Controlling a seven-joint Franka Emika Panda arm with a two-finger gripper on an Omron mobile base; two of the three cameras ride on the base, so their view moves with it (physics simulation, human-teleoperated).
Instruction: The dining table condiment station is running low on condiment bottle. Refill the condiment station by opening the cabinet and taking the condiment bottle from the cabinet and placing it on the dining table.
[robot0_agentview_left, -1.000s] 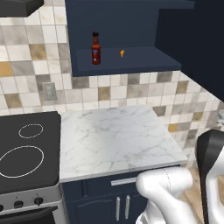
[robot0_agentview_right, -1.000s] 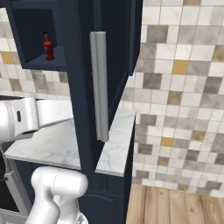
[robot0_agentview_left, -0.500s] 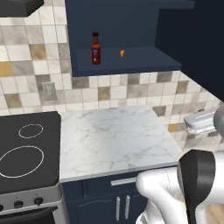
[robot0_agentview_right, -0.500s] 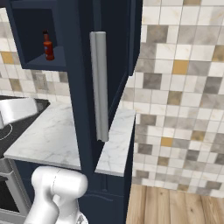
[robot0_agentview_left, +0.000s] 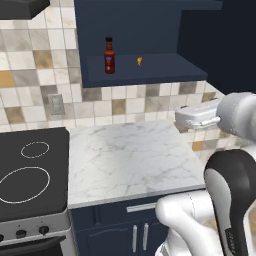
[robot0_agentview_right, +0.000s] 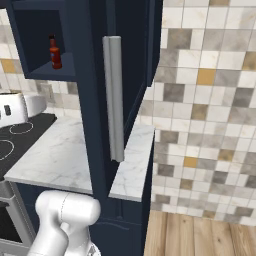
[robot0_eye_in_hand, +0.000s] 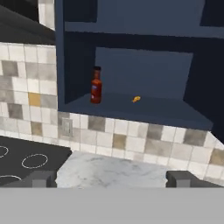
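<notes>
The condiment bottle (robot0_agentview_left: 109, 55) stands upright on the left of the open cabinet's shelf (robot0_agentview_left: 150, 71); it is orange-red with a black cap. It shows as well in the right base view (robot0_agentview_right: 54, 52) and the hand view (robot0_eye_in_hand: 96, 85). The cabinet door (robot0_agentview_right: 100, 75) stands swung open, with its long silver handle (robot0_agentview_right: 114, 97) facing the right base camera. My gripper (robot0_eye_in_hand: 111, 179) is open and empty, fingertips (robot0_eye_in_hand: 41, 178) wide apart. It hovers over the counter, below and to the right of the bottle and well apart from it. The dining table is out of view.
A small orange item (robot0_agentview_left: 139, 61) lies on the shelf right of the bottle. Below is a marble counter (robot0_agentview_left: 130, 160), with a black stove (robot0_agentview_left: 30, 175) on its left. A wall outlet (robot0_agentview_left: 56, 104) sits on the tiled backsplash. The open door edge stands right of my hand (robot0_agentview_left: 197, 116).
My hand has swung away from the door side and now points at the open shelf, a little higher and further left. The bottle and door have not moved.
</notes>
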